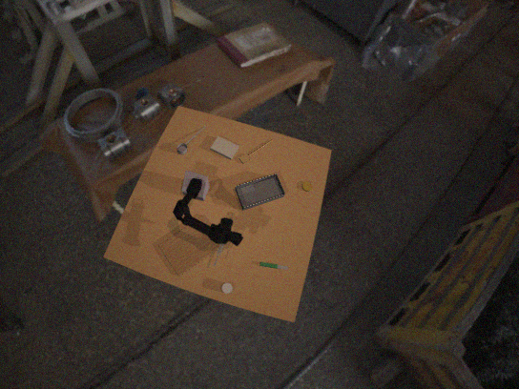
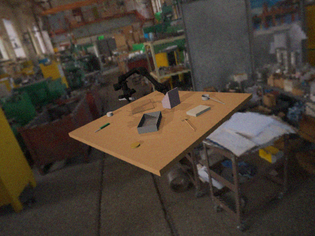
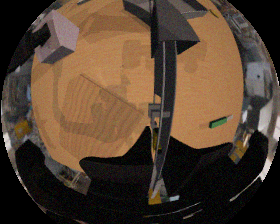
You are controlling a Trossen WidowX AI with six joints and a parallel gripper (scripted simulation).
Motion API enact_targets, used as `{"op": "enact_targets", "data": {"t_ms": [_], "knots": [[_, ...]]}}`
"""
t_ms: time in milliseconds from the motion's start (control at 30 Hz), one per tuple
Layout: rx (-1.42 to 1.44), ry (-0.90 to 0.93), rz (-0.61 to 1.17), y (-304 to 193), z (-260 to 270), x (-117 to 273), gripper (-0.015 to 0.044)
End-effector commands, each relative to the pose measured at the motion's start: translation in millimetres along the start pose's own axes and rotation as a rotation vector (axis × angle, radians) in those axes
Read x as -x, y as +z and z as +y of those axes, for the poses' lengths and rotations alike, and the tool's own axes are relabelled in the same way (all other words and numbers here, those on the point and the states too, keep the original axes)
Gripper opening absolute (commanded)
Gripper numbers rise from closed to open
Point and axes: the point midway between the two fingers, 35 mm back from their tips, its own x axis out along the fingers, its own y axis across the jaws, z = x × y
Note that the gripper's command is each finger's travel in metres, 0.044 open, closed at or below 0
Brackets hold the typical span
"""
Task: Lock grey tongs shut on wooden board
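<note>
My gripper [image 1: 222,244] [image 2: 126,98] [image 3: 150,128] is shut on the grey tongs [image 3: 170,75] and holds them above the table. In the wrist view the tongs run up and down the middle as long dark strips close together, with a wide dark end at the top. In the top view only thin pale parts show below the gripper; whether the tongs are locked cannot be told. The wooden board [image 1: 179,255] [image 2: 142,107] [image 3: 97,122] lies flat beside the gripper. The roasting tin [image 1: 259,193] [image 2: 149,125] stands apart from it, with no tongs across it.
A pale wedge block [image 1: 203,194] [image 2: 174,98] [image 3: 59,36] stands by the arm's base. A green-handled tool [image 1: 268,265] [image 2: 105,125] [image 3: 218,123], a white round piece [image 1: 227,288] [image 2: 109,114], a yellow disc [image 1: 306,186] [image 2: 135,144] and a pale flat block [image 1: 224,148] [image 2: 198,111] lie around the table.
</note>
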Motion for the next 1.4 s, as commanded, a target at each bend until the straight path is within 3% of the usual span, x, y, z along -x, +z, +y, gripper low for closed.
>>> {"op": "enact_targets", "data": {"t_ms": [0, 667, 1367], "knots": [[-0.033, -0.003, -0.012, -16.2, 16.6, -1.0, -0.0150], [-0.218, -0.019, -0.002, -82.4, 114.8, 5.3, -0.0150], [-0.338, -0.026, 0.085, -103.7, 200.4, 28.4, -0.0150]]}}
